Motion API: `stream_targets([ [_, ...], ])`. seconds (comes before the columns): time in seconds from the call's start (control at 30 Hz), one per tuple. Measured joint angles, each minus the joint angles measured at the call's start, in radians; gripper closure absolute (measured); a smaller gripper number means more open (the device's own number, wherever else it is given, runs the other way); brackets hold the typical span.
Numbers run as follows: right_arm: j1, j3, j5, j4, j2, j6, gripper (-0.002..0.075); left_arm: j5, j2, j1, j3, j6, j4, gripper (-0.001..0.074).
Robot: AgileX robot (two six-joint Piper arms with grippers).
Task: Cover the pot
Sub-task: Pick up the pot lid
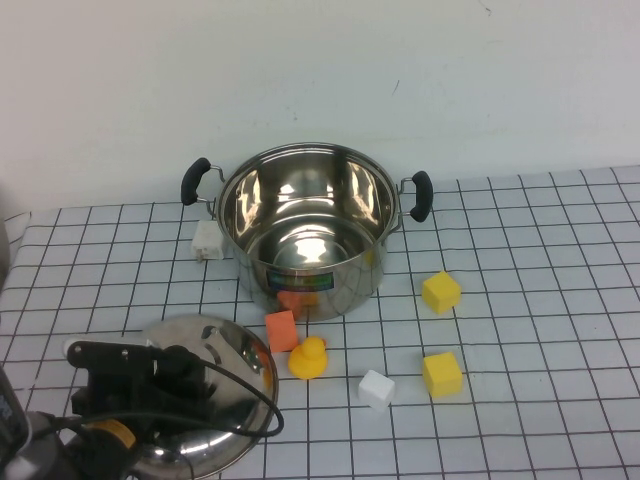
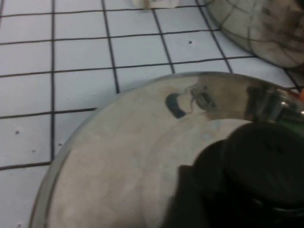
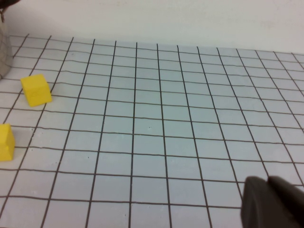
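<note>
1. The table (image 1: 560,300), a white sheet ruled in black squares, carries everything; I work from its near edge.
2. The pot (image 1: 305,225) stands upright and open toward the back middle of the table, its two black handles out to either side and its mouth uncovered. The task is not yet done.
3. The lid (image 1: 215,350) lies dome-up near the front on my left side, close beside the pot and nearer to me than it is.
4. My left gripper (image 1: 165,375) sits right over the lid's crown. In the left wrist view the black knob (image 2: 266,166) fills the corner close under my hand. I cannot tell how far my fingers are spread or whether they have the knob.
5. The relation that matters: from my left hand the pot lies away from me and to my right, on a diagonal across the squares. My left arm is the nearer one by far. I judge the coming move as lift, carry along that diagonal, then lower level over the rim.
6. My right gripper (image 3: 273,204) shows only as a dark tip in its own wrist view, over bare squares off to the right, out of the high view; its opening I cannot tell.
7. Small things lie between lid and pot: an orange block (image 1: 282,330) and a yellow duck (image 1: 308,358) just beside the lid's rim, so I judge the lid should rise clear before it travels.
</note>
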Motion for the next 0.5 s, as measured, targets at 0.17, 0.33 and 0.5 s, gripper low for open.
stream_targets([
  [0.17,0.000,0.000,0.000,0.000,0.000,0.000,0.0717,-0.019,0.000,-0.001,0.000,-0.002,-0.041,0.0410],
  [0.33,0.000,0.000,0.000,0.000,0.000,0.000,0.0717,-0.021,0.000,-0.001,0.000,-0.002,-0.067,0.0407],
  [0.5,0.000,0.000,0.000,0.000,0.000,0.000,0.0717,-0.017,-0.003,-0.001,0.000,-0.003,-0.069,0.0407],
])
